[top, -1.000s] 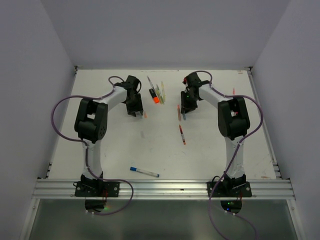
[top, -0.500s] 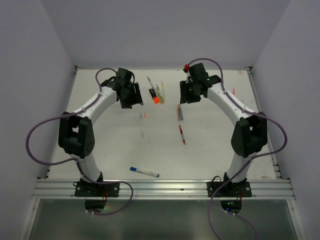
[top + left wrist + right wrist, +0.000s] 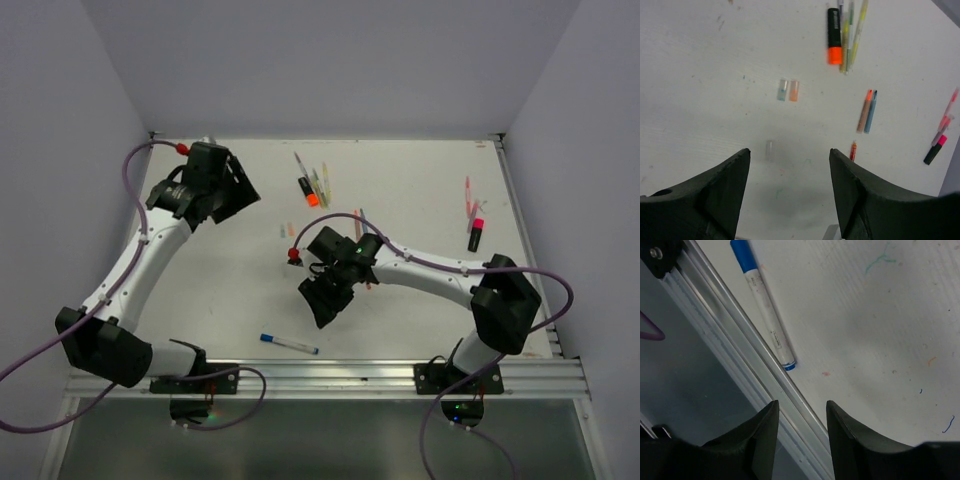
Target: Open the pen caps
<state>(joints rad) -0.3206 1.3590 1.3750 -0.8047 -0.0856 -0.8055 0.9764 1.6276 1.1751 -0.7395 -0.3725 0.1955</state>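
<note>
My left gripper (image 3: 228,192) hangs high over the back left of the table, open and empty (image 3: 788,151). Below it lie two loose pen caps, one pale blue (image 3: 783,90) and one orange (image 3: 794,90), with a clear cap (image 3: 769,150) nearer. An orange-capped black highlighter (image 3: 834,35) lies beside yellow-green pens (image 3: 852,30). My right gripper (image 3: 325,300) is open and empty (image 3: 801,404) over the table's front edge. Just beyond it lies a white pen (image 3: 765,305) with its blue cap (image 3: 742,252) on.
An orange pen (image 3: 865,110) and a blue one (image 3: 871,111) lie side by side, a small red pen (image 3: 853,150) below them. Pink pens (image 3: 468,195) and a pink highlighter (image 3: 476,233) lie at the right. An aluminium rail (image 3: 730,325) runs along the front edge.
Both grippers have left the middle of the table. The left one swung back and to the left and rose; the right one swept forward to the blue-capped pen. Both now stand wider.
</note>
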